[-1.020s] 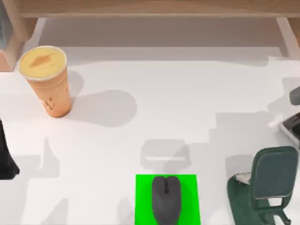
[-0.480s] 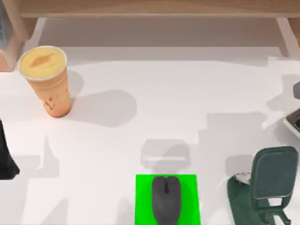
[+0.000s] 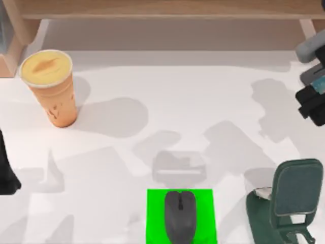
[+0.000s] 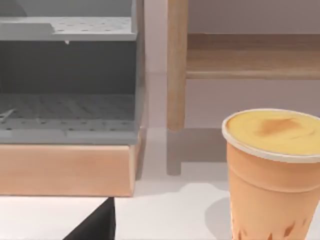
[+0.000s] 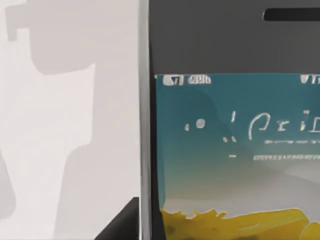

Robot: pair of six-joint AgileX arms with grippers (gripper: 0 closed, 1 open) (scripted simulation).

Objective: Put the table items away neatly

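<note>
- Your right gripper sits at the table's far right edge in the top view, above and well apart from the dark green stand. A sliver of teal beside it appears to be the smartphone.
- In the right wrist view, the smartphone lies close before the camera, silver edge towards the white table, screen showing teal above yellow. Whether your right fingers clamp it cannot be told from these views.
- Your left arm rests at the table's left edge; how its fingers stand you cannot tell.
- The orange cup stands upright at the table's rear left, yellow lid on. In the left wrist view, the cup stands near a grey shelf unit and a pale wooden post.
- The dark grey computer mouse lies on the bright green square pad at the front centre, within the pad's edges.
- The table is plain white, with a pale wooden edge along the rear.
</note>
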